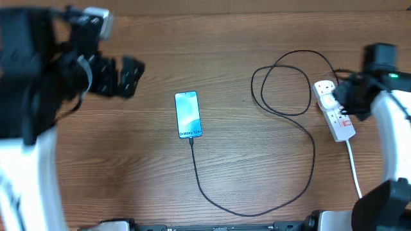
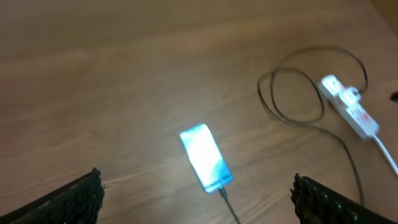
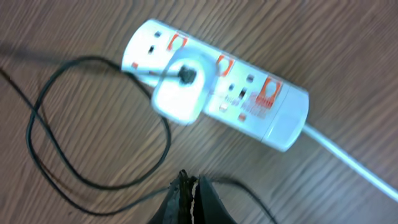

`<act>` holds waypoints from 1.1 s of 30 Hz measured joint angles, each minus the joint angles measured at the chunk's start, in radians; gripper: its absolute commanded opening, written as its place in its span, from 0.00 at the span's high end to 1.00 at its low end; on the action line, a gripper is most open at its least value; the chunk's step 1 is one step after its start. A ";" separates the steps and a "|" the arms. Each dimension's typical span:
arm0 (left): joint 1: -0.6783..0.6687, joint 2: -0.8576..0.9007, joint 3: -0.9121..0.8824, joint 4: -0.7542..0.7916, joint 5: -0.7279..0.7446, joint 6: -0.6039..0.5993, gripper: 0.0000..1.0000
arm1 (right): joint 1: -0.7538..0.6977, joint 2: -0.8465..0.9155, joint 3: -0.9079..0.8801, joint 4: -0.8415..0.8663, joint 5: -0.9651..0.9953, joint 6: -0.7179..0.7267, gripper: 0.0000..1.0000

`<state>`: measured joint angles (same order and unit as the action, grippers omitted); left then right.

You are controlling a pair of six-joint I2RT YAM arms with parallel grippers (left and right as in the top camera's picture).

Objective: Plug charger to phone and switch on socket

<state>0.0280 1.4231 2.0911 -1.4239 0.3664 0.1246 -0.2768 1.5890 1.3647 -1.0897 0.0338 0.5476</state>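
Note:
The phone (image 1: 187,114) lies flat mid-table, screen lit blue-teal, with the charger cable (image 1: 270,192) plugged into its near end; it also shows in the left wrist view (image 2: 206,158). The black cable loops (image 1: 282,83) back to a white adapter (image 3: 180,90) seated in the white socket strip (image 1: 335,110), whose red switches show in the right wrist view (image 3: 261,99). My right gripper (image 3: 194,186) is shut and empty, hovering above the strip. My left gripper (image 2: 196,196) is open and empty, raised high at the far left, away from the phone.
The strip's white cord (image 1: 354,170) runs toward the front right edge. The wooden table (image 1: 128,167) carries nothing else. The cable loop (image 3: 93,130) lies left of the strip near my right fingers.

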 measured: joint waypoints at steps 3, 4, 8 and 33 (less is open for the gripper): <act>0.000 -0.148 -0.072 0.041 -0.039 -0.041 0.00 | -0.088 0.047 0.000 0.021 -0.082 -0.071 0.96; 0.000 -0.197 -0.110 0.059 -0.049 -0.050 0.00 | -0.108 0.072 -0.001 0.026 -0.106 -0.093 0.96; 0.000 -0.419 -0.346 0.161 -0.128 -0.106 0.00 | -0.128 0.159 -0.001 0.044 -0.148 -0.134 0.96; 0.000 -0.827 -0.856 0.125 -0.634 -0.370 0.00 | -0.130 0.283 -0.002 0.179 -0.155 -0.163 0.96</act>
<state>0.0280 0.5957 1.2346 -1.2991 -0.2672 -0.2459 -0.4068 1.8717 1.3628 -0.9112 -0.1211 0.3847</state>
